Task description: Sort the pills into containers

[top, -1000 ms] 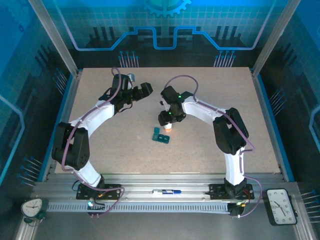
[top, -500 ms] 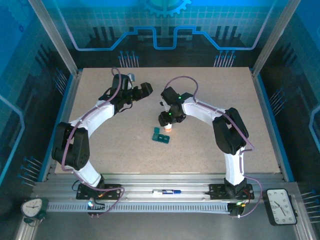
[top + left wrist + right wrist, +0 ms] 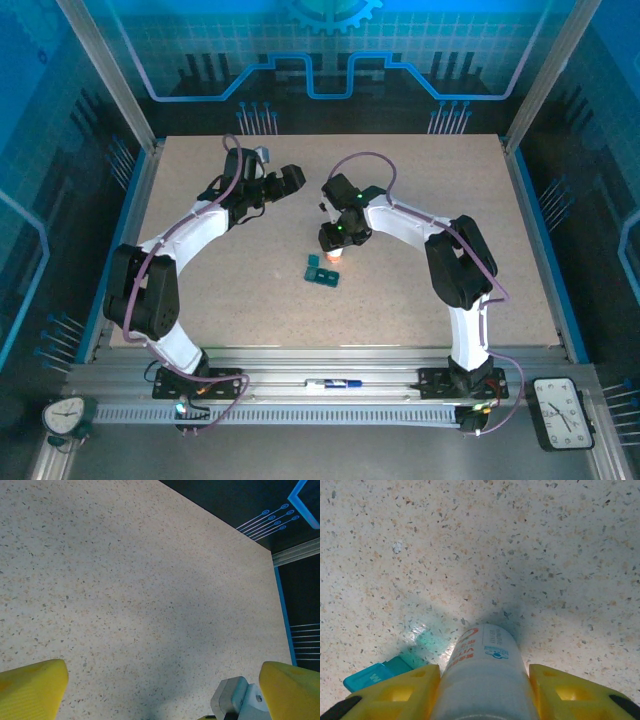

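Right gripper (image 3: 485,682) clamped on pill bottle (image 3: 487,670), yellow fingers (image 3: 405,692) flush against both sides. Teal pill box (image 3: 322,272) just beside bottle, arm side. Judgement: lift straight up, steady, don't clip box. Left gripper (image 3: 160,685) spread wide, empty, over bare table (image 3: 125,580).

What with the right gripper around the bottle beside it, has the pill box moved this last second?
No. The pill box sits in the same spot, the same way above the pen.

Matt speckled table (image 3: 545,540), smooth plastic pill bottle (image 3: 485,675)
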Robot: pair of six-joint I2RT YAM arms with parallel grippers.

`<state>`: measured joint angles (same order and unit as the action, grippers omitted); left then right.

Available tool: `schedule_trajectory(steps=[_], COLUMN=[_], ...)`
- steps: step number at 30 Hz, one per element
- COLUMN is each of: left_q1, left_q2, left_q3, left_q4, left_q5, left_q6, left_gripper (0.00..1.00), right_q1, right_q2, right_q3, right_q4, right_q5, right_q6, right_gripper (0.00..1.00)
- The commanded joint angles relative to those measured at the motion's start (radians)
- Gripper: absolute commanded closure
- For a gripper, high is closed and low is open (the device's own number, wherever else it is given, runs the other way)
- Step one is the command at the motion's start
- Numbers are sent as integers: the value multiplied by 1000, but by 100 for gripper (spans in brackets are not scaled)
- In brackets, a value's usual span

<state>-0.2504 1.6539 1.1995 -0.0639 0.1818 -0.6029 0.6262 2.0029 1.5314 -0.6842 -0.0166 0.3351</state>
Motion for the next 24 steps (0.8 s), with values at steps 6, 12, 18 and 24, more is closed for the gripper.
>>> schedule_trajectory(steps=[6, 12, 18, 24], left_q1=[10, -12, -77, -164], left_q2=[-2, 32, 86, 86], left_q3=[-4, 64, 118, 36], left_q4=[69, 126, 186, 276], left_q5=[44, 127, 142, 176], left_q6=[46, 138, 319, 515], left_gripper=[1, 1, 1, 1], right_q1=[-100, -214, -315, -364], right_q2=[-99, -122, -101, -77], right_q3=[27, 123, 229, 310], right_q4=[-33, -82, -118, -138], right_q5=[-42, -123, -230, -335], right_q6=[-12, -39, -38, -41], right_gripper=[64, 64, 64, 64])
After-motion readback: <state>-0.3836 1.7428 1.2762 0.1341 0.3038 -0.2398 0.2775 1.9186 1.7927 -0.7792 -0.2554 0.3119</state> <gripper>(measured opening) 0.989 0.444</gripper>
